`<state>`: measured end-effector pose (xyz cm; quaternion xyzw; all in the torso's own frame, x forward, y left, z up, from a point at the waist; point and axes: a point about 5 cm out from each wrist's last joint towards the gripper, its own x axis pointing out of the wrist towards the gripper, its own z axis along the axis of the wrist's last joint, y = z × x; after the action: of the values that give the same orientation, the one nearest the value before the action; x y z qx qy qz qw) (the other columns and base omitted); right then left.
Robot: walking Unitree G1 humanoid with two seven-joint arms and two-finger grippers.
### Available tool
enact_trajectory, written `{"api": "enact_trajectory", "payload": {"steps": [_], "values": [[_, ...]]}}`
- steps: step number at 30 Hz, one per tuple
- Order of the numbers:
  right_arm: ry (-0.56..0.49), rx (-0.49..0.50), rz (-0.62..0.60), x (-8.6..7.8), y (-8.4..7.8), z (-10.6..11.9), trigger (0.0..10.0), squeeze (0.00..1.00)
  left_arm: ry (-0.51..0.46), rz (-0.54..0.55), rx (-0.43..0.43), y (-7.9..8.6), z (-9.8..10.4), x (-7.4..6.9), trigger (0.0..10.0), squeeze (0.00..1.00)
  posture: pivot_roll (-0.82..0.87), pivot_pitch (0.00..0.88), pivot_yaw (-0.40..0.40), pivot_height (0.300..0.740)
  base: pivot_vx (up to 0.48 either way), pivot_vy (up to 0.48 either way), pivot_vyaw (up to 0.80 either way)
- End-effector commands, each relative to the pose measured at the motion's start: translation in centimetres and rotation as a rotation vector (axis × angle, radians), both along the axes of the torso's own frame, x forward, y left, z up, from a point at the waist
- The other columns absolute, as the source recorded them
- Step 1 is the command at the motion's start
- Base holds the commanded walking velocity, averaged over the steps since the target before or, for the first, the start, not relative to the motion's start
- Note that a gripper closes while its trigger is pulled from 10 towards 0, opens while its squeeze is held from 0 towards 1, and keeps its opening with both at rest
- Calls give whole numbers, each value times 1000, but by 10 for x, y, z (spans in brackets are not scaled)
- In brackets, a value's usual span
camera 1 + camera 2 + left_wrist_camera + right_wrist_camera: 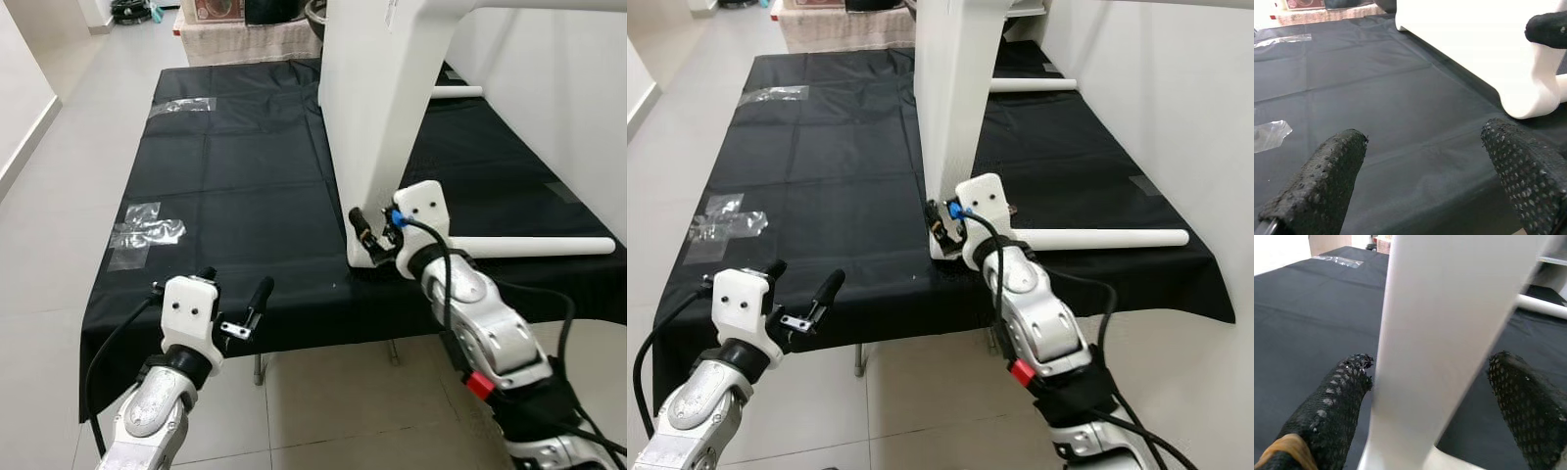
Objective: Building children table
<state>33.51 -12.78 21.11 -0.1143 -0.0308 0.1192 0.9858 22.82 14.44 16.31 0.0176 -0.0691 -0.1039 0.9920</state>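
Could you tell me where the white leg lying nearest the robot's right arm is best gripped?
Grip the white table leg around mid-length, from above, fingers closing across its round shaft. It lies flat on the black cloth with open space along it, close to the right gripper.

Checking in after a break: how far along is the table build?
Done: the white tabletop stands on edge on the black cloth. In hand: the right gripper straddles its lower corner, while the left gripper waits open. Also done: two white legs are attached to the tabletop.
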Motion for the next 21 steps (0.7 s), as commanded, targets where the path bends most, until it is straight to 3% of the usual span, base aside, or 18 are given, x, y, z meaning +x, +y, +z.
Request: {"api": "enact_trajectory", "payload": {"steps": [1, 11, 12, 15, 16, 21], "values": [[3, 8, -19, 4, 4, -3, 10000, 0, 9, 10, 6, 1, -2, -3, 10000, 0, 38, 165, -20, 740, 0, 0, 0], [82, 70, -147, 19, 8, -20, 10000, 0, -1, 12, 5, 1, 3, -2, 10000, 0, 53, 190, -20, 740, 0, 0, 0], [82, 82, -159, 20, 6, -21, 8235, 0, -1, 13, 4, 1, 4, -2, 10000, 0, 56, 194, -19, 740, 0, 0, 0], [81, 90, -166, 21, 6, -22, 8235, 0, -2, 13, 4, 1, 4, -3, 10000, 0, 56, 194, -19, 740, 0, 0, 0], [69, 119, -172, 22, 5, -20, 0, 0, 1, 12, 2, 0, 4, -4, 10000, 0, 58, 199, -16, 740, 0, 0, 0], [46, 133, -177, 26, 6, -15, 0, 0, 5, 6, -1, -2, 4, -5, 10000, 0, 61, 208, -14, 740, 0, 0, 0]]}}
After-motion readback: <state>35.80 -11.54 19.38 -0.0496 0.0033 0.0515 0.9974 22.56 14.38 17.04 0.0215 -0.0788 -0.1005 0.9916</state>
